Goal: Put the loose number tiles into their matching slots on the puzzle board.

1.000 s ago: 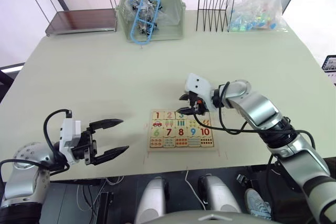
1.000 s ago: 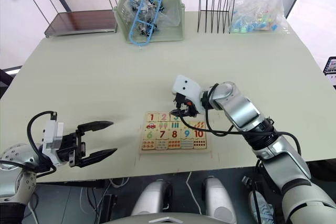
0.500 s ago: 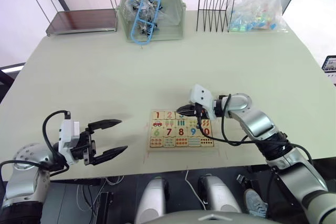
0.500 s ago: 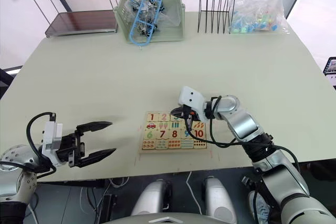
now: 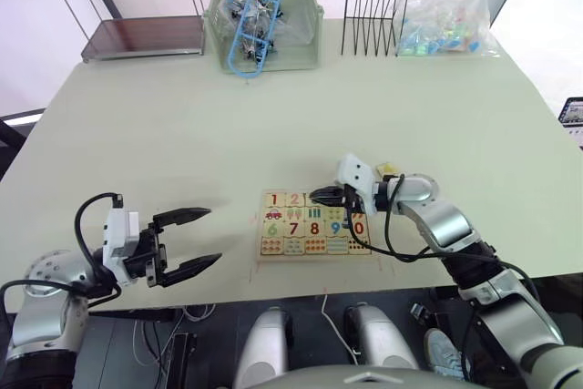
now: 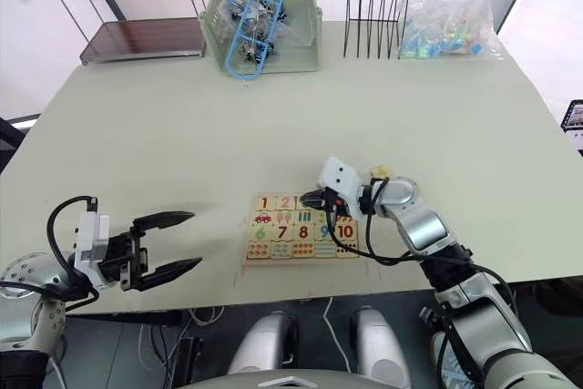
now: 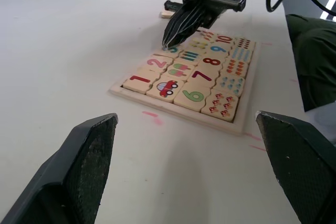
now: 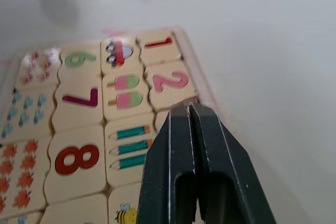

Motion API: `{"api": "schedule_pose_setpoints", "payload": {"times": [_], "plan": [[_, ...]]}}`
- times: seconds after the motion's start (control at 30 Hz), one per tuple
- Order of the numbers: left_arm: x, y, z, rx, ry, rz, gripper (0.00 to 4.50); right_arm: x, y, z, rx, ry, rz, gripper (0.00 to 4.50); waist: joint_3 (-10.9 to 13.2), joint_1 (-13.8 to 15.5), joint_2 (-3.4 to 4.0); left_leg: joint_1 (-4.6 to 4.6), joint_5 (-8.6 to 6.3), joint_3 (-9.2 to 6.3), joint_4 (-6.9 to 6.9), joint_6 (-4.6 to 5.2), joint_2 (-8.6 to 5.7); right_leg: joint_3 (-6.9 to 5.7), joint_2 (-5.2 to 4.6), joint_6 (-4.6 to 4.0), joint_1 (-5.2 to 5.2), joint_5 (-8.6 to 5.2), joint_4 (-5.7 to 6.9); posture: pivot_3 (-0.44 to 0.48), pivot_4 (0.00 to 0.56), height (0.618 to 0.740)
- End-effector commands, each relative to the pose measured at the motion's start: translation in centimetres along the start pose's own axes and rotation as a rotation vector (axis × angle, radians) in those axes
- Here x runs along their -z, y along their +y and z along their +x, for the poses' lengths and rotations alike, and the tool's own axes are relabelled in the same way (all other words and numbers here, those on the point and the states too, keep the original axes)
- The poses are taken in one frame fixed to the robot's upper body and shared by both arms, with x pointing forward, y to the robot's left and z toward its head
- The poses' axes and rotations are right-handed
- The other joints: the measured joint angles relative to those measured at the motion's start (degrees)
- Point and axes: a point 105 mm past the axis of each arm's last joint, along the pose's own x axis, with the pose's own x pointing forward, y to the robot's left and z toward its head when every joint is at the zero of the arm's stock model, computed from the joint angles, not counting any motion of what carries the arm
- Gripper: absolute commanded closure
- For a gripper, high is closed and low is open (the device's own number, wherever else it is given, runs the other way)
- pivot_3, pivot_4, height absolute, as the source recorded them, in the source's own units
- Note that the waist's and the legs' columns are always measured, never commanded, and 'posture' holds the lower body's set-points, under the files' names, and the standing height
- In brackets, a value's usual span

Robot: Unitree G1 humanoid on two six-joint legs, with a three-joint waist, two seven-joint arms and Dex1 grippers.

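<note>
Your right gripper [image 7: 169, 42], its two black fingers pressed together, has its tips on the green 3 tile [image 7: 171, 51] in the top row of the flat pale-wood puzzle board [image 5: 315, 223] near the table's front edge, while your left gripper [image 5: 202, 239] hovers wide open, well apart from it.

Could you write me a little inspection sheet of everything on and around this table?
Surface: pale table.
Job's things: pale-wood puzzle board near the front edge; red 1 tile and 2 tile seated; one loose pale tile beside it.
Clutter: green bin, black wire rack, clear bag, brown shelf unit.
Grippers: right gripper shut, tips on the board's top row; left gripper open, apart.
Cables: black, on both wrists.
Surroundings: white wall behind, small screen at the right edge, sneaker on the floor in front.
</note>
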Motion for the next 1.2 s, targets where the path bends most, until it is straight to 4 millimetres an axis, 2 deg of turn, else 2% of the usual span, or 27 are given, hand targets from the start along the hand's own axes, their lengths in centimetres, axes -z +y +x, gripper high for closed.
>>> {"api": "schedule_pose_setpoints", "payload": {"times": [0.03, 0.27, 0.4, 0.5, 0.63, 0.73, 0.8, 0.9, 1.0, 1.07, 1.13, 1.17, 1.2], "plan": [[-1.0, 0.3, -0.1, -0.056, -0.041, 0.008, 0.00, -2.1, -0.2, -1.5, 0.035, -0.082, -0.038, 4.45, 0.0, 0.0, 0.00, 0.00, 0.00, -0.01, 0.00, 0.00, 0.00, 0.00, 0.00, 0.00, 0.00, 0.00, 0.00, 0.000, 0.150, 0.740], [-2.8, 0.8, 1.2, -0.212, -0.133, -0.029, 0.00, -2.9, -0.9, -4.7, 0.190, -0.194, -0.043, 4.45, 0.0, 0.1, -0.02, 0.02, 0.00, -0.08, 0.01, 0.00, 0.00, 0.03, -0.02, 0.02, 0.01, 0.01, 0.02, 0.000, 0.150, 0.740], [-3.7, 0.1, 2.4, -0.289, -0.191, -0.078, 0.00, -2.0, -1.4, -7.1, 0.293, -0.216, -0.027, 4.45, 0.0, 0.1, -0.04, 0.05, 0.00, -0.11, 0.02, 0.00, 0.00, 0.04, -0.02, 0.03, 0.09, 0.01, 0.01, 0.000, 0.150, 0.740], [-3.3, -0.4, 2.5, -0.340, -0.169, -0.094, 0.00, -1.1, -1.4, -9.0, 0.379, -0.223, -0.028, 4.45, 0.0, 0.1, -0.05, 0.06, 0.00, -0.10, 0.02, 0.00, -0.02, 0.13, -0.02, 0.04, 0.09, 0.02, -0.01, 0.000, 0.150, 0.740], [-2.7, -0.2, 1.9, -0.436, -0.145, -0.105, 0.00, 0.0, -1.2, -11.3, 0.468, -0.233, -0.004, 4.45, 0.0, 0.1, -0.05, 0.09, 0.00, -0.03, 0.02, 0.00, -0.03, 0.12, 0.05, 0.03, 0.09, 0.02, 0.03, 0.000, 0.150, 0.740], [-2.4, -0.1, 1.5, -0.509, -0.131, -0.113, 0.00, 1.2, -0.9, -14.0, 0.549, -0.240, 0.033, 4.45, 0.0, 0.2, -0.06, 0.12, 0.00, -0.01, 0.03, 0.00, -0.04, 0.10, 0.06, 0.03, 0.15, 0.01, 0.02, 0.000, 0.150, 0.740], [-2.4, -0.1, 1.4, -0.539, -0.130, -0.117, 0.00, 1.6, -0.8, -15.1, 0.583, -0.246, 0.049, 4.45, 0.0, 0.3, -0.06, 0.11, 0.00, 0.01, 0.04, 0.00, -0.06, 0.12, 0.04, 0.03, 0.17, 0.01, 0.00, 0.000, 0.150, 0.740], [-2.0, -0.5, 0.9, -0.576, -0.110, -0.114, 0.00, 2.7, -0.5, -17.4, 0.663, -0.243, 0.075, 3.64, 0.0, 0.2, -0.07, 0.14, 0.00, 0.03, 0.04, 0.00, -0.07, 0.15, 0.05, 0.03, 0.19, 0.01, 0.00, 0.000, 0.150, 0.740], [-1.6, -0.8, 0.4, -0.612, -0.099, -0.123, 0.00, 3.7, 0.3, -19.0, 0.717, -0.236, 0.101, 2.35, -0.1, 0.2, -0.07, 0.17, 0.00, 0.04, 0.04, 0.00, -0.07, 0.16, 0.06, 0.03, 0.22, 0.01, -0.01, 0.000, 0.150, 0.740], [-1.5, -1.0, 0.1, -0.635, -0.096, -0.125, 0.00, 4.4, 1.2, -19.8, 0.746, -0.230, 0.121, 1.24, -0.1, 0.2, -0.07, 0.17, 0.00, 0.03, 0.03, 0.00, -0.07, 0.16, 0.07, 0.03, 0.23, 0.00, -0.01, 0.000, 0.150, 0.740], [-1.4, -1.1, -0.1, -0.648, -0.092, -0.123, 0.00, 4.8, 1.8, -20.3, 0.766, -0.227, 0.137, 0.74, -0.1, 0.2, -0.07, 0.18, 0.00, 0.04, 0.04, 0.00, -0.07, 0.16, 0.07, 0.03, 0.23, 0.00, 0.00, 0.000, 0.150, 0.740], [-1.3, -1.2, -0.1, -0.652, -0.091, -0.123, 0.00, 5.0, 2.1, -20.6, 0.773, -0.223, 0.145, 0.20, -0.1, 0.2, -0.07, 0.21, 0.00, 0.04, 0.04, 0.00, -0.07, 0.16, 0.07, 0.03, 0.26, 0.00, -0.01, 0.000, 0.150, 0.740], [-1.2, -1.2, -0.2, -0.655, -0.089, -0.123, 0.00, 5.2, 2.5, -20.8, 0.780, -0.220, 0.154, 0.06, -0.1, 0.2, -0.07, 0.25, 0.00, 0.04, 0.04, 0.00, -0.07, 0.16, 0.07, 0.03, 0.30, -0.01, -0.01, 0.000, 0.150, 0.740]]}}
